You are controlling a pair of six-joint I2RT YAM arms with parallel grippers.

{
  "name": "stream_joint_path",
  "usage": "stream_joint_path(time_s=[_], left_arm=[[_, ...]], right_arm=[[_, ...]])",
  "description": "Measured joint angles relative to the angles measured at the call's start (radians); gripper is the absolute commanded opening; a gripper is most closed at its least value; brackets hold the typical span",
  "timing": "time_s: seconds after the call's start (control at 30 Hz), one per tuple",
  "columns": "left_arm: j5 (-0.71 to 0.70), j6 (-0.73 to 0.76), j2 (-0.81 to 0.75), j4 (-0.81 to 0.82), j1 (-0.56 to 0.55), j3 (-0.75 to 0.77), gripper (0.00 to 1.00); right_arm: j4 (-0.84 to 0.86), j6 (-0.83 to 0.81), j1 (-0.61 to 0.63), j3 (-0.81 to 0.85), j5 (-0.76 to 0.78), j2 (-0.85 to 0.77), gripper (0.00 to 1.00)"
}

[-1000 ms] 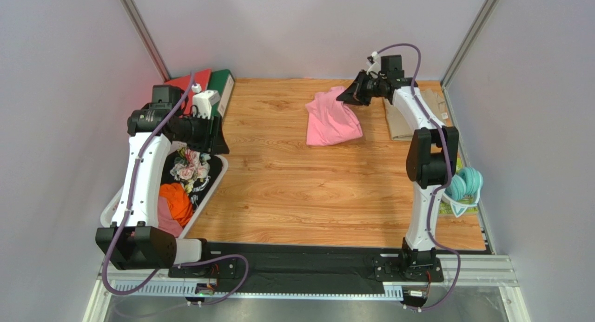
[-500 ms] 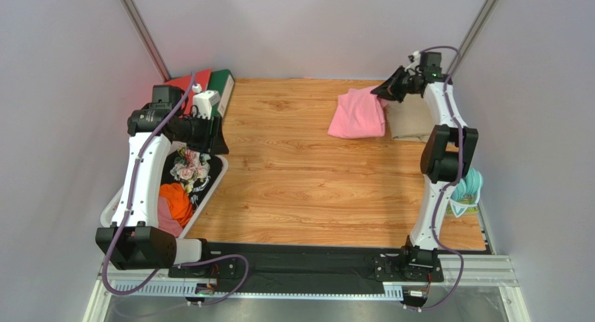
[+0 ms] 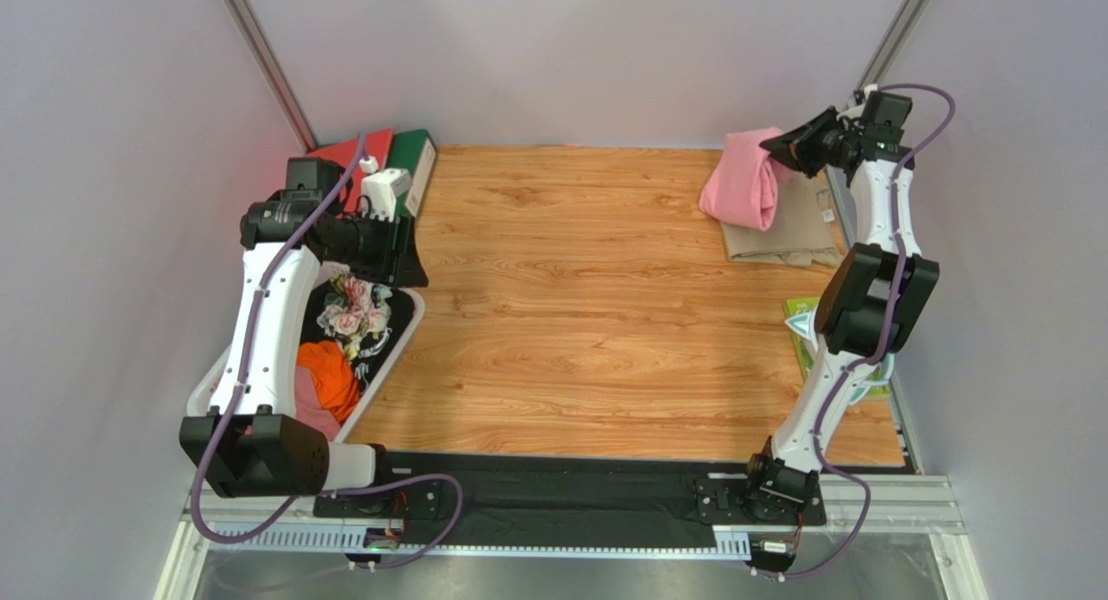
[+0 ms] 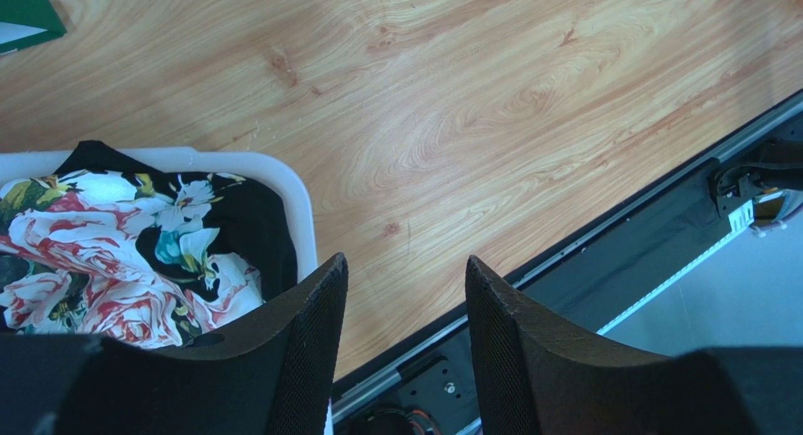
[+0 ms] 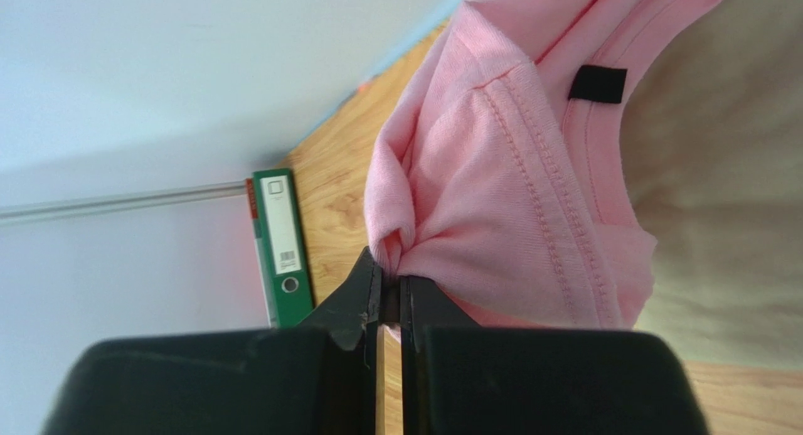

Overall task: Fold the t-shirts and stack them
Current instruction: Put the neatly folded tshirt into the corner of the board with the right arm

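Now stacking: pink t-shirt (image 3: pixel 744 178) hangs over khaki-beige t-shirt (image 3: pixel 793 234).
Pinched tight in right hand (image 5: pixel 389 282); left hand (image 4: pixel 403 265) parted, empty. Next, probably: lower squarely, release.

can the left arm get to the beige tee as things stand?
Probably not. The beige tee lies in the far right corner, across the whole table from the left hand, which hangs open by the laundry basket at the left edge. The right hand, shut on the pink tee, also crowds that spot.
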Motion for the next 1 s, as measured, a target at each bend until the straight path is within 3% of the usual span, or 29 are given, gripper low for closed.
stream_joint_path(time_s=[0.2,0.53,0.8,0.93,1.0], left_arm=[[0.002,0.001,0.000,0.000,0.000,0.000,0.56],[0.010,0.001,0.013,0.000,0.000,0.000,0.56],[0.021,0.001,0.014,0.005,0.000,0.000,0.56],[0.033,0.001,0.014,0.005,0.000,0.000,0.56],[0.039,0.000,0.014,0.005,0.000,0.000,0.57]], right_arm=[[-0.024,0.015,0.000,-0.083,0.065,-0.001,0.00],[-0.060,0.008,-0.022,0.076,0.180,0.015,0.00],[-0.064,-0.009,-0.048,-0.226,0.384,-0.126,0.00],[-0.153,-0.020,-0.047,-0.274,0.441,-0.125,0.00],[-0.202,-0.026,-0.046,-0.274,0.457,-0.120,0.07]])
